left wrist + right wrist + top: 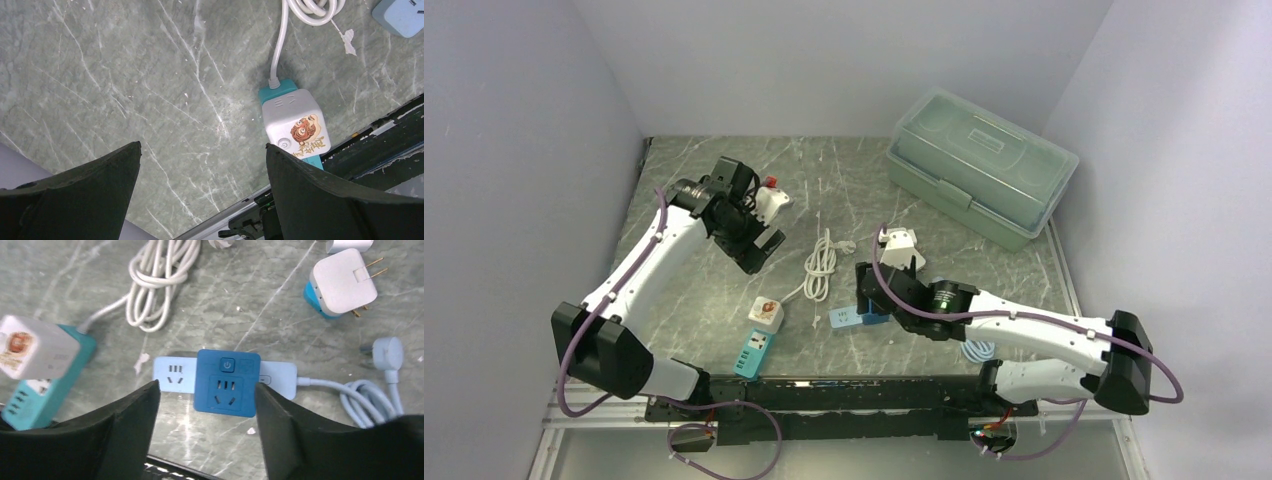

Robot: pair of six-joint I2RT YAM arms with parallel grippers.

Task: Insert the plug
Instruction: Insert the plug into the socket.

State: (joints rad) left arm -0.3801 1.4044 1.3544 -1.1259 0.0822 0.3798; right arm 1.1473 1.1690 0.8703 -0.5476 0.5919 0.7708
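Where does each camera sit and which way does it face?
Top external: above, behind the bases, looking down on the table; left arm, right arm show.
Left wrist: looks down at the teal power strip; its open fingers show.
Right wrist: looks down at the blue adapter between its open fingers.
Both wrist views share that strip.

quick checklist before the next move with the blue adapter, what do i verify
1. Right gripper released: ok. It is open, with a finger on either side of the blue adapter.
2. Blue adapter on the light blue power strip: it sits square on top, but whether it is fully pushed in, cannot tell.
3. Left gripper free: ok. It is open and holds nothing.
4. White cube on the teal strip: ok, it sits on it.
5. Round light blue plug plugged in: not ok. It lies loose on the table.
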